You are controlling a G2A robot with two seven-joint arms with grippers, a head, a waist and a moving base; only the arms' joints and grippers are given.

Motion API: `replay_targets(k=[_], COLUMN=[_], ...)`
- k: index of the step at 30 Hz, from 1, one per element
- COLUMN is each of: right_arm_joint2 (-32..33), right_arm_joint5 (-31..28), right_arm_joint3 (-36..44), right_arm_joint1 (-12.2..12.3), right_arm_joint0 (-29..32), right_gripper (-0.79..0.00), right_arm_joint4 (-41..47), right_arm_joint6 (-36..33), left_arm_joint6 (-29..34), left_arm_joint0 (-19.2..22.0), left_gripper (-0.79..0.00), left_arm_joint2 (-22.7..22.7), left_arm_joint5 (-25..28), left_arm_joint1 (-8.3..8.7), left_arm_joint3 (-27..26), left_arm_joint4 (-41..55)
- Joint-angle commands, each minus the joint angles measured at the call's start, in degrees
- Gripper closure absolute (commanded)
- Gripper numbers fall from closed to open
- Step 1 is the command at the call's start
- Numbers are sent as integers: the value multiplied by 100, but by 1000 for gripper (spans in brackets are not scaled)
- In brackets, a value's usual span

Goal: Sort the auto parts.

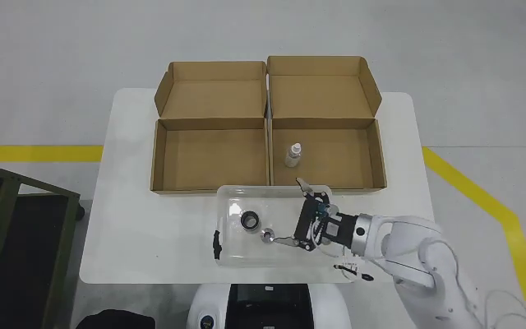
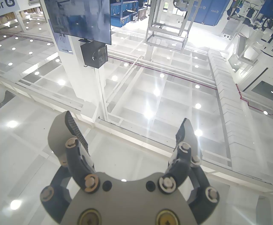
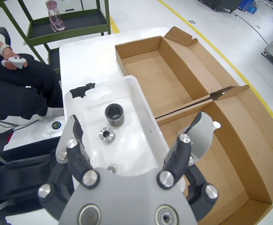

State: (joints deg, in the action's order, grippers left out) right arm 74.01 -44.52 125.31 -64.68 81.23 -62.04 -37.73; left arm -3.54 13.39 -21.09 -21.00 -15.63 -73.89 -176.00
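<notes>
1. Hovering at the lower centre of the top view, the right gripper [image 1: 288,210] has its jaws spread wide above the clear tray [image 1: 246,191] and grips nothing. A dark bushing [image 1: 250,220] lies in the tray. A silver collar [image 1: 267,236] sits just beside it, nearer the gripper. Above the tray in the frame, the left box [image 1: 210,156] and right box [image 1: 345,156] stand touching, flaps open. A white bottle [image 1: 292,153] stands upright in the right box near the shared wall.
2. In the left wrist view, the left gripper [image 2: 128,125] points up at a lit ceiling [image 2: 162,89], fingers far apart and holding nothing. Blue panels [image 2: 209,10] there carry white print.
3. In the right wrist view, the bushing [image 3: 114,115] is a short black cylinder with a hollow, ridged bore. The collar [image 3: 106,134] is a bright metal disc with a centre hole. A small silver piece [image 3: 111,169] lies close under the wrist. A black tape scrap [image 3: 82,90] clings to the tray rim.
</notes>
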Motion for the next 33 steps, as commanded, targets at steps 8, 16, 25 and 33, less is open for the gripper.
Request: replay_targets(k=[8, 16, 25, 33], right_arm_joint2=[128, 30, -72, -227], right_arm_joint5=[-253, -367, -524, -830], right_arm_joint3=[-85, -233, -326, -447], right_arm_joint1=[99, 158, 221, 272], right_arm_joint0=[303, 345, 332, 201], right_gripper=[-785, -742, -631, -570], right_arm_joint4=[-475, -1193, -1659, -1760], right_arm_joint6=[71, 202, 207, 0], left_arm_joint6=[0, 0, 0, 0], left_arm_joint0=[0, 0, 0, 0], left_gripper=[-785, -785, -785, -785], left_arm_joint2=[0, 0, 0, 0], left_arm_joint5=[0, 0, 0, 0], left_arm_joint1=[0, 0, 0, 0], left_arm_joint3=[0, 0, 0, 0], left_arm_joint4=[0, 0, 0, 0])
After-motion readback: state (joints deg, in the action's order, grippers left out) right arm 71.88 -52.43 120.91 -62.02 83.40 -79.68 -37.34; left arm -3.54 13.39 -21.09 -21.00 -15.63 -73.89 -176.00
